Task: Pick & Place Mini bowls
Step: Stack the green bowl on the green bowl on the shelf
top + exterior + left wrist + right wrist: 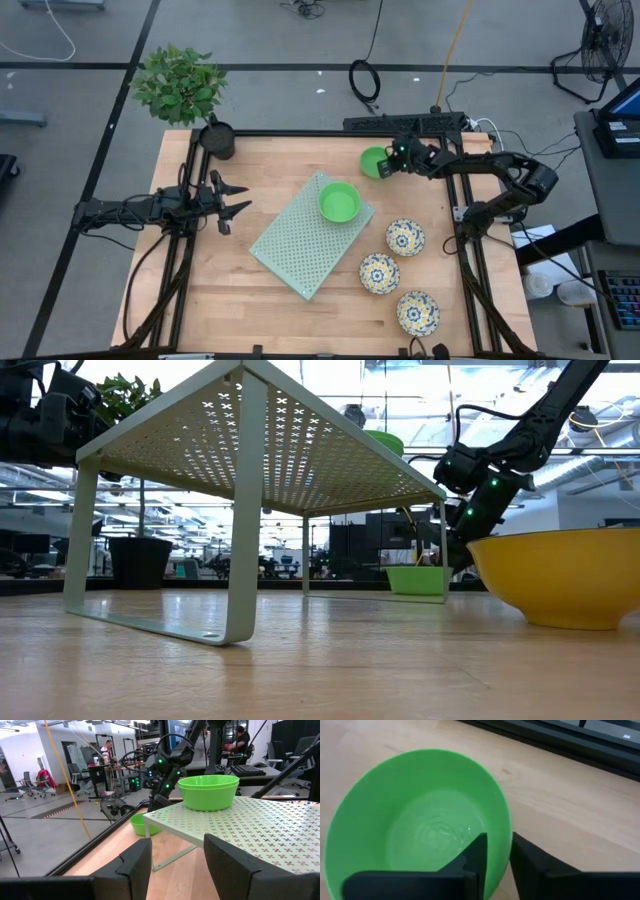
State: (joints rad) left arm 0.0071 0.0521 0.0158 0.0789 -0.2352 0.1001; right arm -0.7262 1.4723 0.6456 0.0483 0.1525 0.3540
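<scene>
Jaws of the right gripper (496, 852) pinch the rim of a plain green plastic mini bowl (374, 162) at the bench's far edge, left gripper (232, 201) waiting apart, nested green bowls (339, 201) on the perforated mat (296, 250), three floral bowls (405, 237) left.

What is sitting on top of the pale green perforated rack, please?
Green bowls sit near one corner of the rack; the left wrist view shows a doubled rim, so at least two are nested. How many are stacked is hidden. The rest of the rack's top is bare.
</scene>
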